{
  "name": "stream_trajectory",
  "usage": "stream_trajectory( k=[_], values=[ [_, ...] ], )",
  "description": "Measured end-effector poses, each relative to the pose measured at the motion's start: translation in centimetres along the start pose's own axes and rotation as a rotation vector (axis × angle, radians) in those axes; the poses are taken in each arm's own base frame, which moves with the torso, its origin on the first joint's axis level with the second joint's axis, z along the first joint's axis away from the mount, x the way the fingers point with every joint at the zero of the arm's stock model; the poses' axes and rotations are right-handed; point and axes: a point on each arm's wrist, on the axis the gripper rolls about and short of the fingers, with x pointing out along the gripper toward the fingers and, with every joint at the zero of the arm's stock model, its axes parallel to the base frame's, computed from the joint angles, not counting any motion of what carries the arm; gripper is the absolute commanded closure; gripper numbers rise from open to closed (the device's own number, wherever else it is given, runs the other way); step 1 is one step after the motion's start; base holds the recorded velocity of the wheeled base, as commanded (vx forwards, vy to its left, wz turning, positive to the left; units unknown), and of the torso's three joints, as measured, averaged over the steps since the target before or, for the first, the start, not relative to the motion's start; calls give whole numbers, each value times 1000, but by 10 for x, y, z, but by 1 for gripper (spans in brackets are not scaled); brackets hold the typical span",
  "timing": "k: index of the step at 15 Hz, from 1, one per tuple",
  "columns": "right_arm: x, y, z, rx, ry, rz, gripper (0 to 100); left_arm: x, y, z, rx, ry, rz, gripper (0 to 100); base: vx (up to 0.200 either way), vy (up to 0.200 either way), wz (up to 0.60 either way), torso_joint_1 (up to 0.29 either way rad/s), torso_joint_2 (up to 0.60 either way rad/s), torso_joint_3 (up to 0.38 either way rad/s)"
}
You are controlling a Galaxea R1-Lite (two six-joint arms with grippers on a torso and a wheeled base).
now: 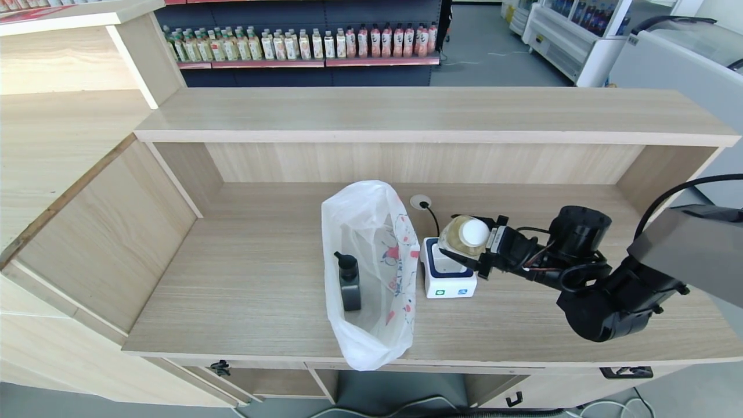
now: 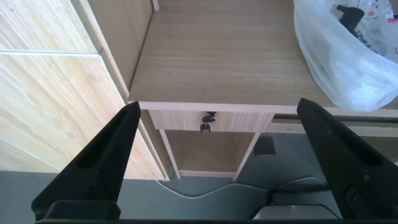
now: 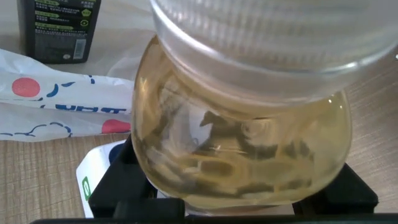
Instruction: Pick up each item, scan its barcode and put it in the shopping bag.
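My right gripper (image 1: 471,251) is shut on a clear jar (image 1: 462,235) with a white lid and yellowish contents, held just over the white barcode scanner (image 1: 448,283) on the counter. In the right wrist view the jar (image 3: 242,124) hangs right above the scanner's dark window (image 3: 124,186). The white shopping bag (image 1: 371,273) stands open left of the scanner, with a black bottle (image 1: 350,281) upright inside it. My left gripper (image 2: 214,155) is open with nothing between its fingers, well above counter height by the counter's front edge, where the bag (image 2: 345,56) and the bottle's top (image 2: 349,14) lie beyond it.
The wooden counter (image 1: 249,278) has a raised back shelf (image 1: 429,116) and side walls. A cable (image 1: 432,217) runs from a hole in the counter to the scanner. Drawers with key locks (image 2: 206,119) sit under the front edge. Shelves of bottles stand behind.
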Motion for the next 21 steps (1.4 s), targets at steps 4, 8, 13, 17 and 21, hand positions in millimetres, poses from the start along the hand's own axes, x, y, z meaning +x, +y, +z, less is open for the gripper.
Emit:
stream_trajectory(
  k=[4, 8, 13, 17, 21],
  values=[
    [1, 1, -3, 1, 1, 2, 100, 0, 0, 0, 0, 0, 0, 0, 0, 0, 0, 0, 0, 0],
    [1, 2, -4, 4, 0, 5, 100, 0, 0, 0, 0, 0, 0, 0, 0, 0, 0, 0, 0, 0],
    [-1, -2, 0, 23, 3, -3, 100, 0, 0, 0, 0, 0, 0, 0, 0, 0, 0, 0, 0, 0],
    [-16, -31, 40, 245, 53, -185, 100, 0, 0, 0, 0, 0, 0, 0, 0, 0, 0, 0, 0, 0],
    [-53, -45, 83, 692, 283, -568, 100, 0, 0, 0, 0, 0, 0, 0, 0, 0, 0, 0, 0, 0]
  ],
)
